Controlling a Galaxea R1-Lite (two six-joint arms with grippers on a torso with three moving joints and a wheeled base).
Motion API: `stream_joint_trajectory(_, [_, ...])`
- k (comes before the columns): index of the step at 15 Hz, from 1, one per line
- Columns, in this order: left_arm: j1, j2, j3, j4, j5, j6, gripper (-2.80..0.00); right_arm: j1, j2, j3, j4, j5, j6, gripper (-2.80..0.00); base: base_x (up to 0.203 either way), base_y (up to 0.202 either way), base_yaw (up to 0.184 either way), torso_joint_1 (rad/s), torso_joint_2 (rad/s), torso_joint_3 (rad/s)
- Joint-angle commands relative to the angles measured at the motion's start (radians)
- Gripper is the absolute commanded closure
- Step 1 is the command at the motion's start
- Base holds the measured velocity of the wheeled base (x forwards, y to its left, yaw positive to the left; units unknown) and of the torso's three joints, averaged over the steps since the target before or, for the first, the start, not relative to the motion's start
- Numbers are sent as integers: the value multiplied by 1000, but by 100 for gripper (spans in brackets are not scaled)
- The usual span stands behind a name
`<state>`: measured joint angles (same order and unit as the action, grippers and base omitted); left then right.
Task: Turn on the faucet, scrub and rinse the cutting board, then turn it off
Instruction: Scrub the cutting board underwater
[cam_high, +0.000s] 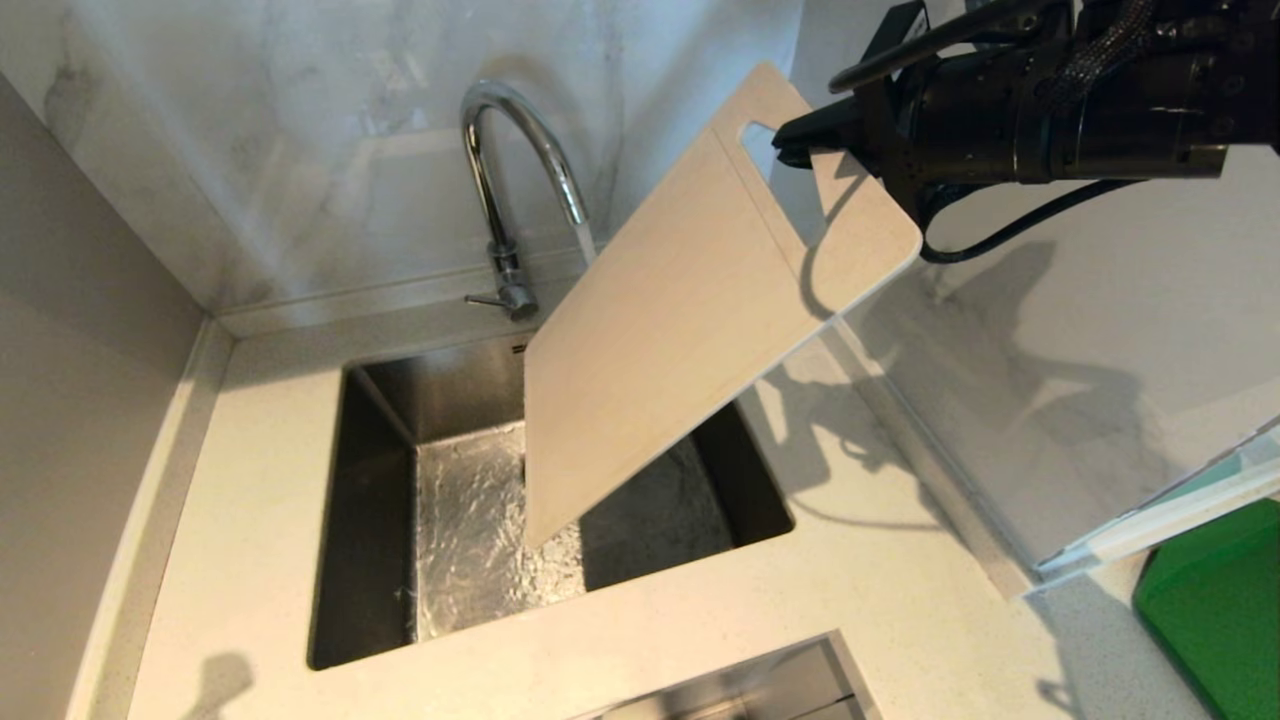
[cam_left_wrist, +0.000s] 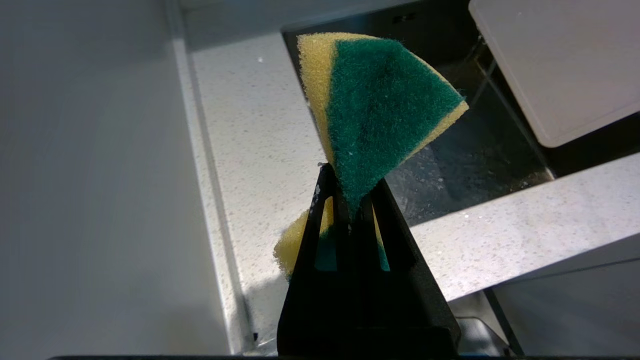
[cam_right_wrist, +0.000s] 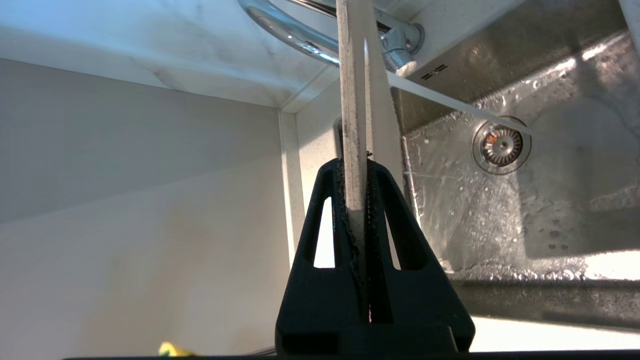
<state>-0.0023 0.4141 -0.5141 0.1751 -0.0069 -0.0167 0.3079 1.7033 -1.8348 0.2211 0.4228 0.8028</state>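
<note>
Big thin off-white plastic cutting board (cam_high: 668, 330) hanging stiff, probably slick when wet, pinched near its handle cutout by the right gripper (cam_high: 815, 140) over the steel sink (cam_high: 360, 520), plus squishy green-and-yellow sponge (cam_left_wrist: 375, 115) clamped in the left gripper (cam_left_wrist: 352, 200) nearby.

Off-white cutting board (cam_high: 660, 330) tilted beneath running faucet (cam_high: 515, 170).

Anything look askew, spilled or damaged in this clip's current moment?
Nothing looks damaged or spilled. The large off-white plastic cutting board hangs tilted over the steel sink, pinched by the right end effector near its handle cutout. The left end effector squeezes a folded yellow-and-green scrub sponge. Water runs from the chrome gooseneck faucet.
</note>
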Motion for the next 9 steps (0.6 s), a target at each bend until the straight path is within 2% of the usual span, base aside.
stream_joint_trajectory(1, [-2, 232, -95, 4, -24, -5, 0, 1, -13, 9, 1, 4, 4, 0, 0, 0, 0, 0, 0, 0])
stream_joint_trajectory(2, [-12, 305, -137, 5, -32, -8, 0, 2, -13, 11, 1, 4, 4, 0, 0, 0, 0, 0, 0, 0])
stream_joint_trajectory(4, [-86, 433, -231, 8, -36, -42, 0, 17, -12, 12, 1, 4, 4, 0, 0, 0, 0, 0, 0, 0])
stream_joint_trajectory(8, [-329, 661, -406, 15, 8, -210, 0, 56, -16, 20, 1, 5, 4, 0, 0, 0, 0, 0, 0, 0])
stream_joint_trajectory(9, [-370, 692, -427, 13, 19, -228, 0, 64, -16, 20, 3, 5, 4, 0, 0, 0, 0, 0, 0, 0])
